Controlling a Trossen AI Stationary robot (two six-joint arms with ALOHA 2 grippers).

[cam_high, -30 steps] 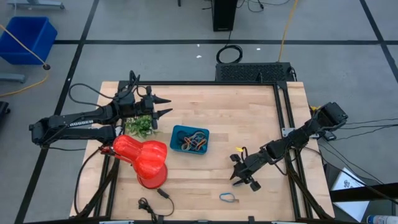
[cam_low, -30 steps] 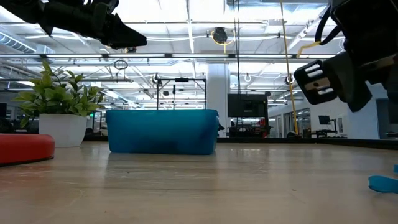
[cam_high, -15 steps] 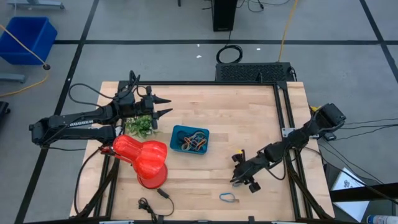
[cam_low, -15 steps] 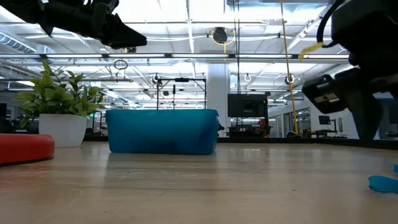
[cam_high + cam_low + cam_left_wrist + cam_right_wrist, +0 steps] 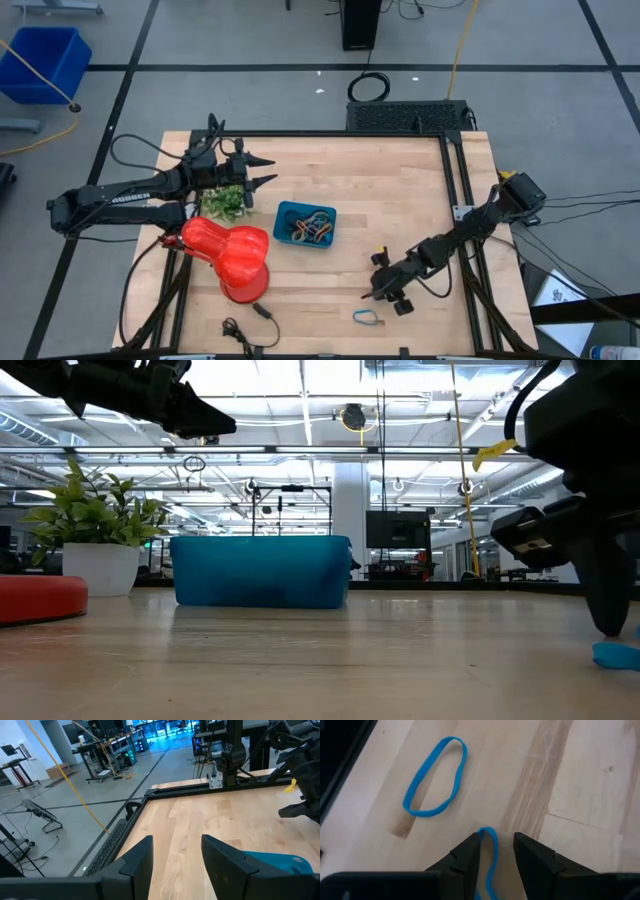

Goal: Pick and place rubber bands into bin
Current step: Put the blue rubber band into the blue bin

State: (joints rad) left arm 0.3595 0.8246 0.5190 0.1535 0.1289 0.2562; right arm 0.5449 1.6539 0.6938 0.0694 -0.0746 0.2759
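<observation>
Fingers (image 5: pixel 535 862) of the right gripper (image 5: pixel 382 290) stand slightly apart, a thin blue rubber band (image 5: pixel 489 857) running between them, low over the table (image 5: pixel 380 190) near its front edge. Just beyond lies another blue band (image 5: pixel 366 318), a flat elongated loop. The teal bin (image 5: pixel 305 224), mid-table, holds tangled tan, orange and black bands. The left gripper (image 5: pixel 266 170) hovers open near the left edge.

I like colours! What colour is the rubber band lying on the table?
Blue. The rubber band shows best in the right wrist view.
</observation>
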